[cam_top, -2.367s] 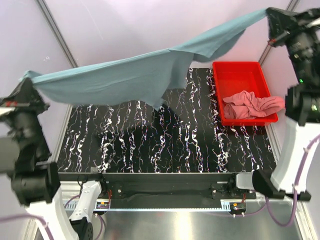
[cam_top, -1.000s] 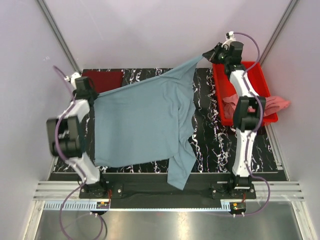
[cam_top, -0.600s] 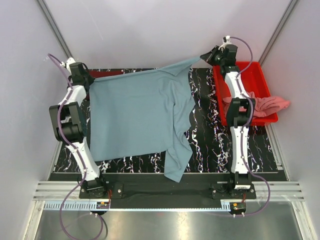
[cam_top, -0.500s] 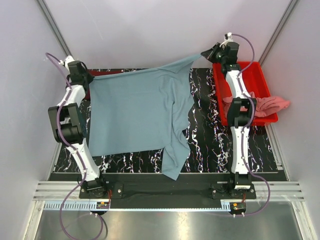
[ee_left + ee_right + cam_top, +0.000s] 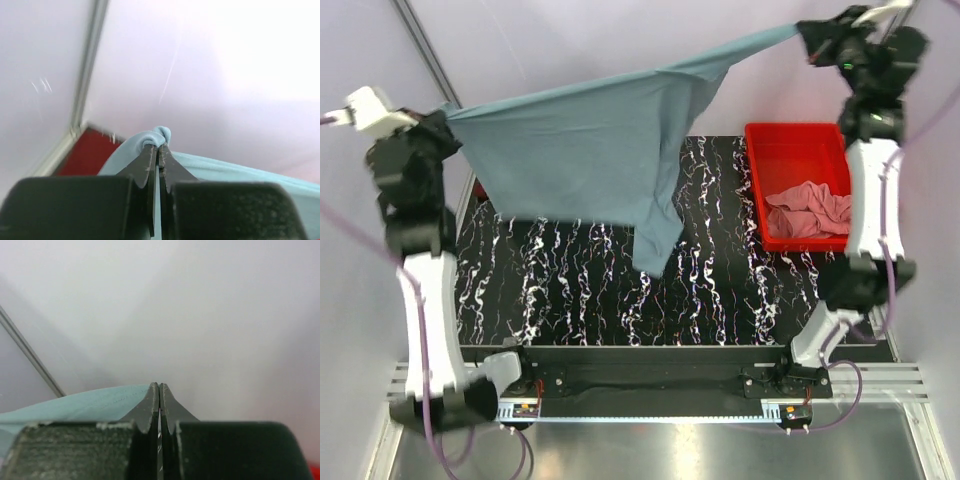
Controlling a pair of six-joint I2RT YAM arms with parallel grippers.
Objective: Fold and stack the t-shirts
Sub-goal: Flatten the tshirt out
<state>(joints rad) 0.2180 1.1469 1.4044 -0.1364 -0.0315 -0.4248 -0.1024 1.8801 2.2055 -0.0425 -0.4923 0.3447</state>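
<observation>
The grey-blue t-shirt (image 5: 590, 150) hangs stretched in the air above the table, held at two corners. My left gripper (image 5: 442, 120) is shut on its left corner (image 5: 155, 137). My right gripper (image 5: 807, 32) is shut on its right corner (image 5: 100, 402), high at the back right. A sleeve (image 5: 655, 240) dangles toward the table. The salmon pink t-shirt (image 5: 810, 210) lies crumpled in the red tray (image 5: 790, 150). The dark maroon t-shirt (image 5: 85, 157) shows as a red patch below in the left wrist view; in the top view it is almost hidden behind the hanging shirt.
The black marbled table (image 5: 720, 290) lies below the lifted shirt. The red tray stands at its back right. Pale walls with metal frame posts (image 5: 425, 50) close in the back and sides.
Both grippers have risen high, lifting the grey-blue shirt off the table, where it lay spread half a second ago. It now hangs stretched between them.
</observation>
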